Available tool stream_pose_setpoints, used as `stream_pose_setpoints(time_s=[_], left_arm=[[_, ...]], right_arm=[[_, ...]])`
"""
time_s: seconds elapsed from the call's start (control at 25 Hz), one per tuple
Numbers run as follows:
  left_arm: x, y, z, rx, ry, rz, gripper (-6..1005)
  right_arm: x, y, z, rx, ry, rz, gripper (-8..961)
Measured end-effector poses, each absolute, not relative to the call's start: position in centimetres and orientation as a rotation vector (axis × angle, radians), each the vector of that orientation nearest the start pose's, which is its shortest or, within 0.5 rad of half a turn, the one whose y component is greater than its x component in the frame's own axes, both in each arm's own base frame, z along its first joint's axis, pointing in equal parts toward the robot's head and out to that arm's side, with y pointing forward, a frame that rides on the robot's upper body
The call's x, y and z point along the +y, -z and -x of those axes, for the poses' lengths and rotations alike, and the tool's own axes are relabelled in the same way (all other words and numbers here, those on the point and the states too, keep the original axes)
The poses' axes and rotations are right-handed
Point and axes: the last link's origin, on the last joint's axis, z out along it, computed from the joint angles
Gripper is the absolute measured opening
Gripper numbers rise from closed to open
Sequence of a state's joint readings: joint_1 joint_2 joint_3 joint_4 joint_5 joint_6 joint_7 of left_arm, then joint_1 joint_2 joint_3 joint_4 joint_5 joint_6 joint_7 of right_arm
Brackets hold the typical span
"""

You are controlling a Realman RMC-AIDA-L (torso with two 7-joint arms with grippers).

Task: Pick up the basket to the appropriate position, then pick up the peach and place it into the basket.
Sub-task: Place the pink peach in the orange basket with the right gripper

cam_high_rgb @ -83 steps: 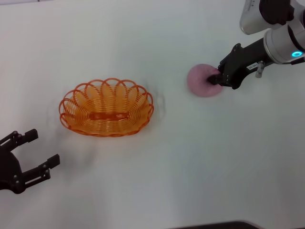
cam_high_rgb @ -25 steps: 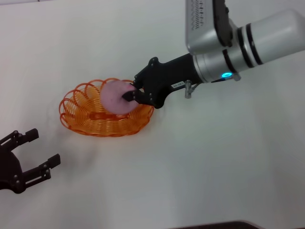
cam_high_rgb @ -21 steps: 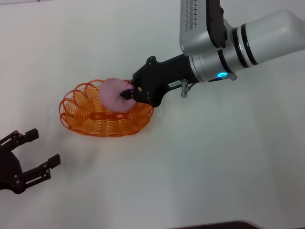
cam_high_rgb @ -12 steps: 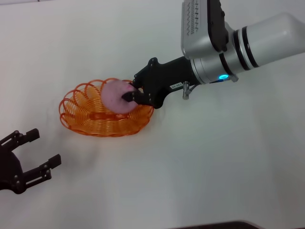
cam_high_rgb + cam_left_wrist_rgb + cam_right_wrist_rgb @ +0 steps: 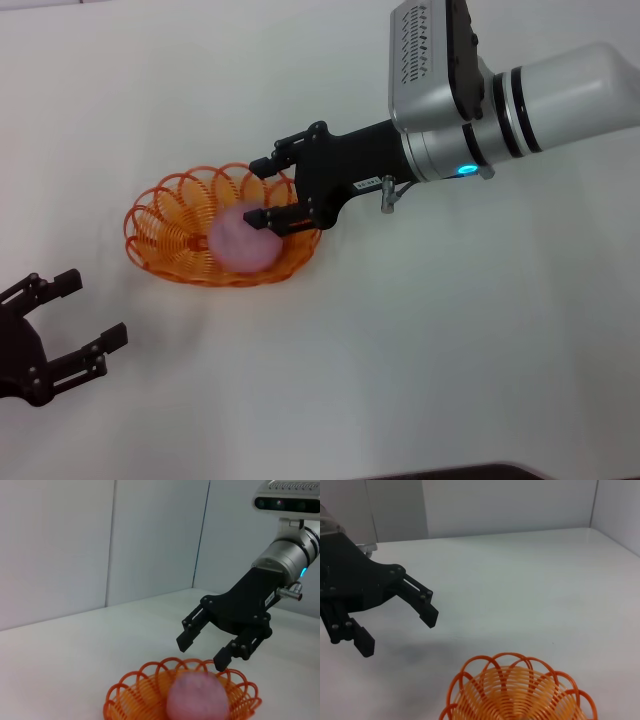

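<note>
- The peach (image 5: 243, 240) sits inside the basket (image 5: 160, 225) on the table (image 5: 420, 330), free of any grip.
- A half-second ago it was pinched above the rim; now it has dropped in.
- Right gripper (image 5: 268, 192) hangs spread just over it — placing looks done, next comes a clean retreat.
- Left gripper (image 5: 75, 320) waits spread, well apart.

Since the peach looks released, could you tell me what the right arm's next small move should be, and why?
Probably lift the right pincer up and back: its jaws stand open, and the peach sits inside the basket. The left pincer is parked, open.
</note>
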State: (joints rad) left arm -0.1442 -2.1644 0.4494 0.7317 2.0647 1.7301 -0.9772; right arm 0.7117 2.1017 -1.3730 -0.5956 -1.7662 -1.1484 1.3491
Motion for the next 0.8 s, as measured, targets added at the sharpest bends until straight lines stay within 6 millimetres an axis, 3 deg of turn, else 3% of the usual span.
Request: stream_pose_setpoints(time_s=[0.24,0.44,0.8], left_arm=[[19.72,-0.51,34.74,-0.571,0.688,2.507,841],[19.71,-0.52,34.71,-0.569,0.691,2.509,840],[19.70,-0.77,34.58,-0.563,0.709,2.501,841]], right_arm=[[35.92,9.62,-18.45,0.177,-0.334,2.974,735],[35.89,9.63,-18.49,0.179,-0.334,2.975,919],[35.60,8.80,-18.91,0.171,-0.438,2.929,944]])
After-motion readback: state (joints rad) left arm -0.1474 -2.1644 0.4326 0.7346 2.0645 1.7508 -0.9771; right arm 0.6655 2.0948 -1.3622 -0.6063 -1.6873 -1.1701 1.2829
